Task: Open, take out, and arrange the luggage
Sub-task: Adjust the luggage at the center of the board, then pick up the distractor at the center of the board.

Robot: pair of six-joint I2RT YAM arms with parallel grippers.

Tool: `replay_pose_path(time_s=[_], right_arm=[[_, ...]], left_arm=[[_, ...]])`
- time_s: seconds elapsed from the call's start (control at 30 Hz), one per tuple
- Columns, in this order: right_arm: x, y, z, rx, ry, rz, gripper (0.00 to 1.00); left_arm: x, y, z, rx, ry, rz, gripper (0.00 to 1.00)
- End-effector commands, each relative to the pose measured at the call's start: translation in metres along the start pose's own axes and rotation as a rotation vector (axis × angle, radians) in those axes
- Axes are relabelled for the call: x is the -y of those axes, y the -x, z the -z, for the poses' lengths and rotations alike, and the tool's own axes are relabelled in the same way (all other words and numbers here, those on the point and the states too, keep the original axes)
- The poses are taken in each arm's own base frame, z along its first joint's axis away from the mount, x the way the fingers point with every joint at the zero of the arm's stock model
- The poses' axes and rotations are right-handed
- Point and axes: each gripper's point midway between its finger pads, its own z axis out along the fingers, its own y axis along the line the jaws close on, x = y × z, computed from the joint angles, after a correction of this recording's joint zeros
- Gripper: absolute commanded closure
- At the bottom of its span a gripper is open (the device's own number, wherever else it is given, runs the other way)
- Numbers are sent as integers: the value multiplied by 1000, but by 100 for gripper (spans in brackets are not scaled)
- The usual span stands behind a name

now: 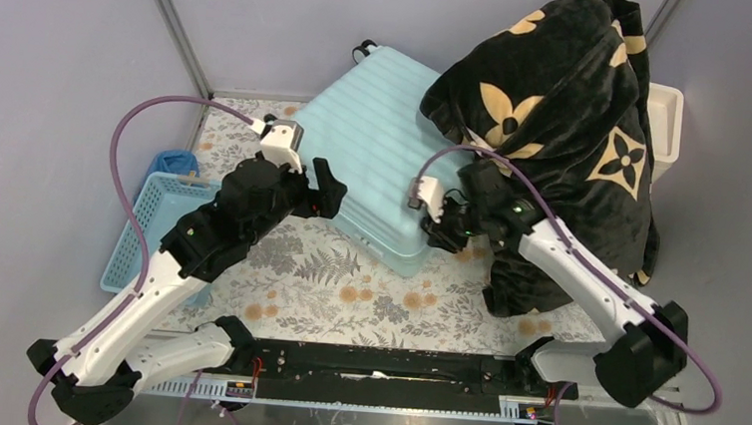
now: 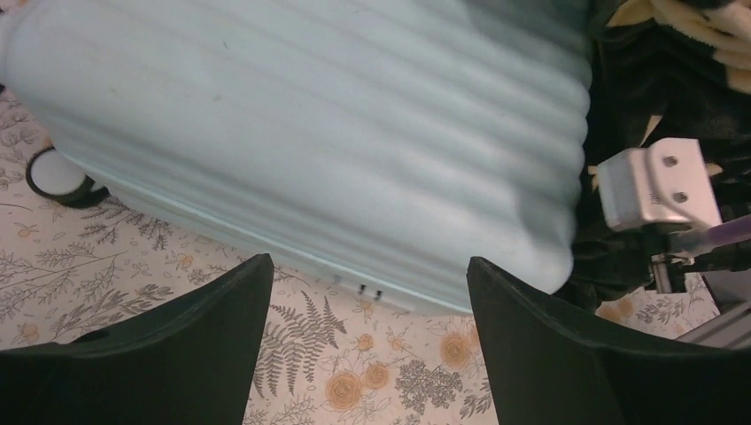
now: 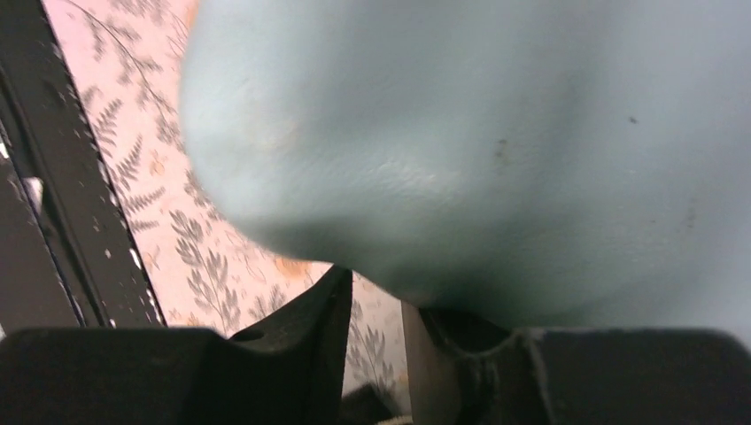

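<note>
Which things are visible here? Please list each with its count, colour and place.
luggage: one, pale aqua, lying flat mid-table.
blanket: one, black with cream flowers, heaped at right, over the luggage's far corner.
basket: one, blue, left edge.
bin: one, cream, behind the blanket.
tablecloth: one, pale with fern print, covering the table.
left claw: one, black, open, beside the luggage's left side.
right claw: one, black, nearly closed at the luggage's near corner.

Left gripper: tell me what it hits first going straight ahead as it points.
Most likely the luggage: its ribbed shell fills the view straight beyond the open left gripper. How much space lies between them is hard to judge.
</note>
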Motion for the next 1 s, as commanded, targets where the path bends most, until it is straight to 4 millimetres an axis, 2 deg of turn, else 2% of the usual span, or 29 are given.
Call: replay_pose_path(time_s=[0.0,0.1,0.17,0.27,0.33,0.43,0.47,0.53,0.67,0.8,0.87,0.9,0.97], right_arm=[[12,115,-21,280,-60,100,65],[7,147,-33,341,-1,34,60],[3,161,-36,349,59,14,59],[-13,155,-28,291,159,72,55],[-26,141,-14,247,199,139,43],[-47,120,21,232,246,260,23],[-54,114,37,238,264,278,19],[-53,109,72,278,270,266,17],[-35,121,126,335,144,250,11],[-1,149,175,378,-76,226,3],[32,164,208,415,-252,182,0],[54,171,228,443,-370,132,0],[104,170,268,476,-593,-5,0]], left_arm=[[-7,5,1,65,25,31,13],[-12,0,2,65,39,39,12],[-13,1,4,74,39,45,12],[-10,3,10,87,15,64,12],[-4,3,13,95,-23,75,11],[6,3,17,108,-90,89,10],[9,4,17,116,-111,94,10],[18,7,17,130,-157,100,10],[39,14,10,151,-255,104,8],[63,22,1,149,-356,108,8],[74,23,-2,133,-402,107,8],[76,23,-3,130,-413,108,8],[80,22,-4,126,-431,111,8]])
